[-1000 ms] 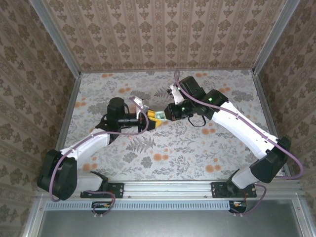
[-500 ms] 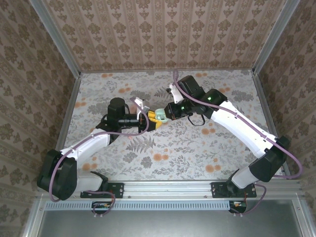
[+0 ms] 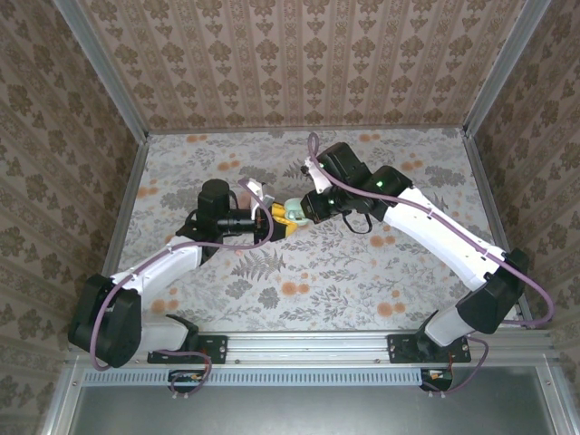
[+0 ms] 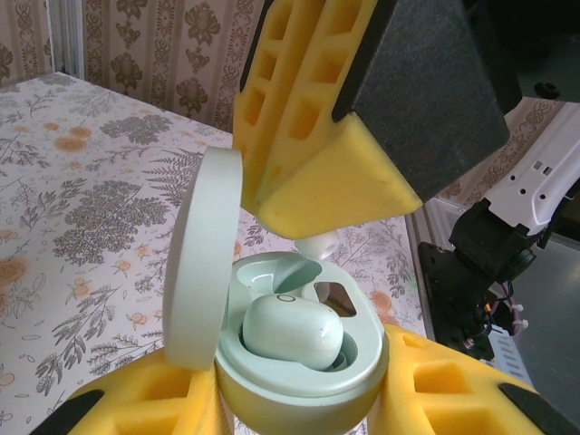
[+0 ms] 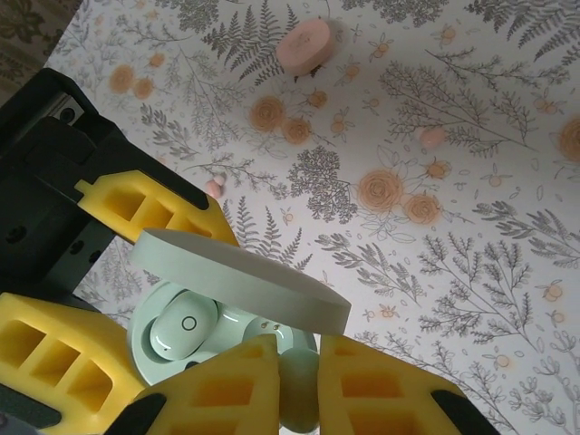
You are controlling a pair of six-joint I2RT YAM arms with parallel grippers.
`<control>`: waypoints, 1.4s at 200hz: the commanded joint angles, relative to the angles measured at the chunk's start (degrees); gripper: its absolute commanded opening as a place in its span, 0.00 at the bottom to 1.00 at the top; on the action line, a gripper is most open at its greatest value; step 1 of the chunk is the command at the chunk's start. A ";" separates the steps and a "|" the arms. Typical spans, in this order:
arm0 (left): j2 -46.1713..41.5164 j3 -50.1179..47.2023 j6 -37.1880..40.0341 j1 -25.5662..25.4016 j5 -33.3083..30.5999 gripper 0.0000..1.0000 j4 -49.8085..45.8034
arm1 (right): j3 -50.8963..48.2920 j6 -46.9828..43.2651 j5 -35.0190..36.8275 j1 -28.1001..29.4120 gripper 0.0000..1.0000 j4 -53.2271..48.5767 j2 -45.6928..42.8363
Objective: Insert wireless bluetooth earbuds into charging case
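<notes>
Held earbud (image 5: 299,396), greenish-white, was pinched between the right gripper (image 5: 297,355) fingers: narrow gap, yellow foam touching it on both sides. In the left wrist view it sat right under the right gripper's yellow fingertip, just above the empty socket of the charging case (image 4: 361,358); couldn't tell whether it touched the socket. Seated earbud (image 4: 290,328), same pale green, was already in the other socket, the nearer one in the left wrist view. Lid (image 4: 201,261) was open, standing on edge at the case's left side in that view; from the right wrist it read as a slanted disc over the case. Left gripper (image 4: 299,403) fingers were closed on the case body from both sides, foam against its wall. The case was held off the table (image 3: 362,272) with its opening facing the right gripper. Top view: both grippers met near the middle of the table, slightly toward the back, with the left arm reaching in from the left and the right arm from the right, case between the tips. Pink case (image 5: 304,45), oval, looked closed, lay flat on the floral table well apart from the grippers. A small pinkish piece (image 5: 215,188) lay on the table between the pink case and the left gripper's finger in the right wrist view; too small to tell what it was.
</notes>
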 commanded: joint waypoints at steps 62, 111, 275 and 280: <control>0.61 0.86 -0.16 -0.43 2.76 0.00 2.52 | -1.57 -2.06 3.12 1.42 0.13 2.28 1.54; 1.40 1.28 -0.25 -0.43 2.74 0.00 2.91 | -1.40 -3.20 3.16 1.98 0.14 1.09 3.04; 1.76 0.34 -1.47 -0.35 2.48 0.00 5.30 | -0.04 -2.33 -1.38 2.31 0.26 0.28 2.34; 1.74 0.25 -1.54 -0.36 2.48 0.00 5.32 | 0.01 -2.26 -1.49 2.27 0.27 0.18 2.49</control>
